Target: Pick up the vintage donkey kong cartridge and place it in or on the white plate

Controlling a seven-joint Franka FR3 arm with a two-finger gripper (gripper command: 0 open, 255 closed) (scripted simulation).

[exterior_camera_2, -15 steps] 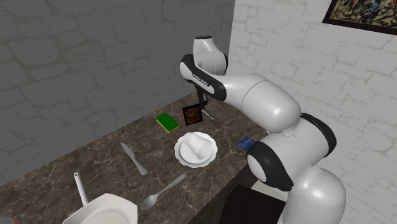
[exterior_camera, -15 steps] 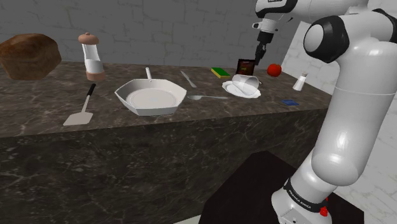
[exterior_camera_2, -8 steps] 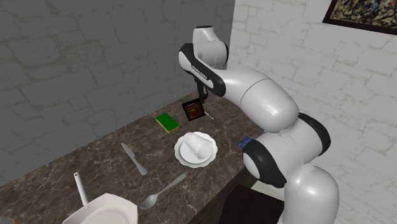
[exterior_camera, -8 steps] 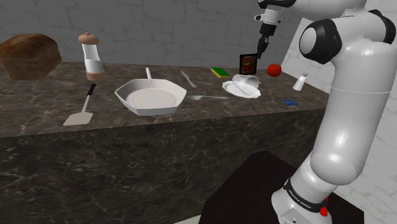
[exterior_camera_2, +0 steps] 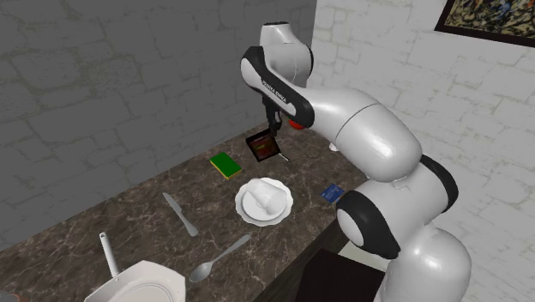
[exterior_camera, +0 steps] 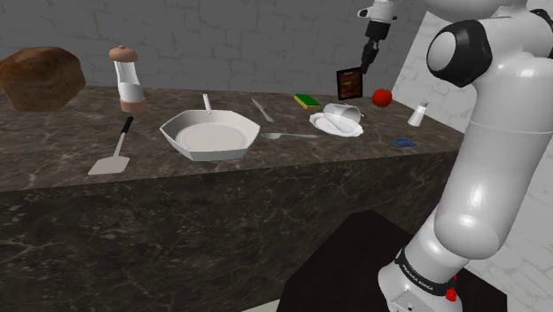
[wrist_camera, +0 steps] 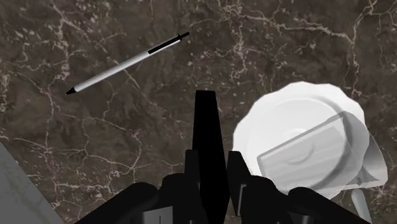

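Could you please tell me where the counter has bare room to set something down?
The widest bare stretch lies between the spatula and the brown lump, left of the pan in the shoulder view. A smaller patch sits between the knife and the green block. Crowded around the plate: mug, red ball, shaker, with the gripper holding the cartridge nearby.

You lifted the gripper (exterior_camera: 366,62) higher, the cartridge (exterior_camera: 349,82) clamped in it rose too, farther above the counter (exterior_camera: 221,168) and the white plate (exterior_camera: 347,129), cartridge tipped somewhat flatter, arm's upper links climbed.
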